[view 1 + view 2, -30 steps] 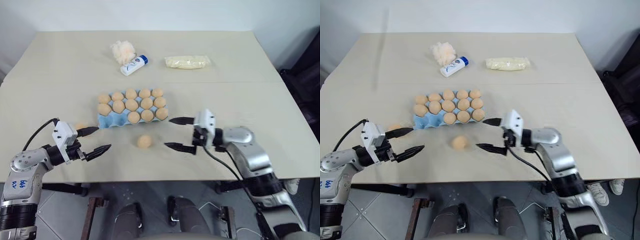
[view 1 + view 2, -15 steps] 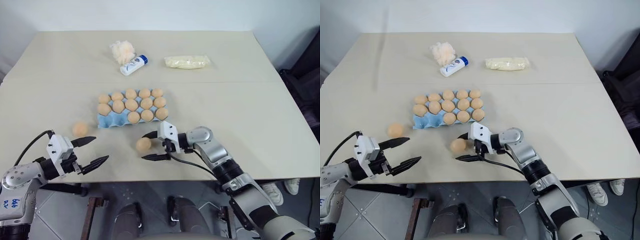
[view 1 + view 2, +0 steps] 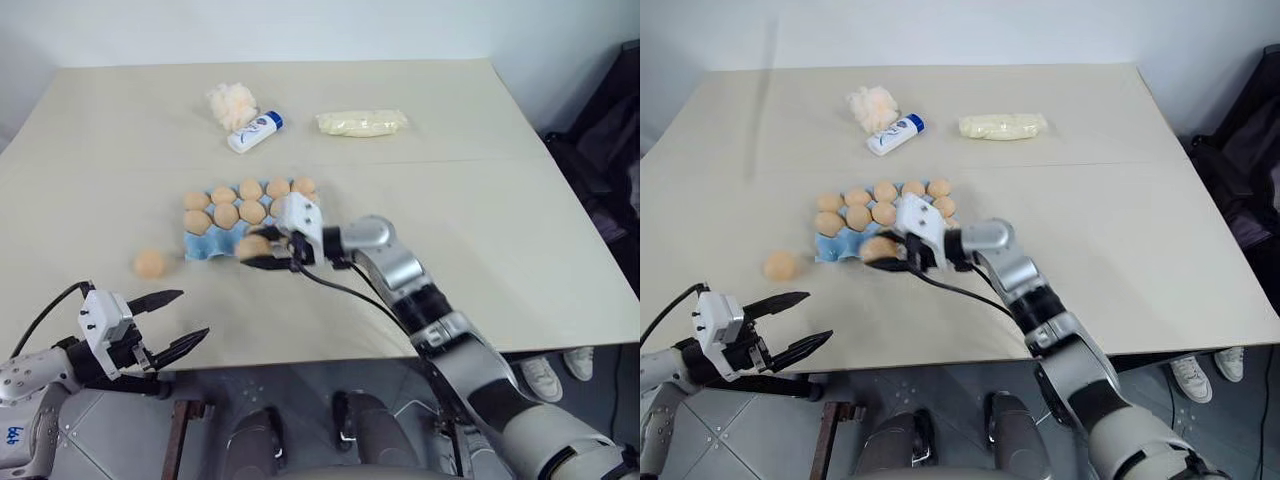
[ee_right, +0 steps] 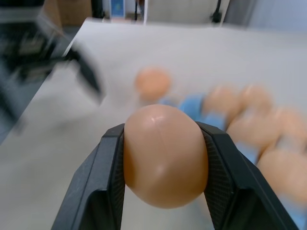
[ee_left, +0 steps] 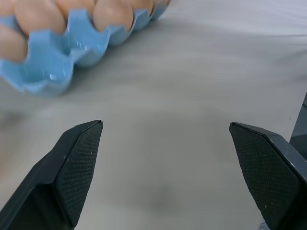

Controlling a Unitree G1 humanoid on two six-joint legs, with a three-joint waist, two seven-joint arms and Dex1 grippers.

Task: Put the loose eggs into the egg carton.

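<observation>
My right gripper (image 3: 256, 252) is shut on a tan-orange egg (image 4: 163, 155), which it holds just above the near row of the light blue egg carton (image 3: 197, 250). Most of the carton's cups hold eggs (image 3: 225, 213). One loose egg (image 3: 150, 264) lies on the table left of the carton. My left gripper (image 3: 190, 313) stands open and empty near the table's front left edge, apart from that egg. The left wrist view shows the carton's scalloped corner (image 5: 48, 62) beyond the open fingers.
At the back of the table lie a fluffy cream puff (image 3: 227, 100), a white bottle with a blue cap (image 3: 252, 131) and a pale yellow bag (image 3: 361, 122). The table's front edge (image 3: 330, 352) runs close under both arms.
My right gripper closed on the egg lying in front of the carton, lifted it and carried it left to the carton's near row. My left arm drew back toward the table's front edge.
</observation>
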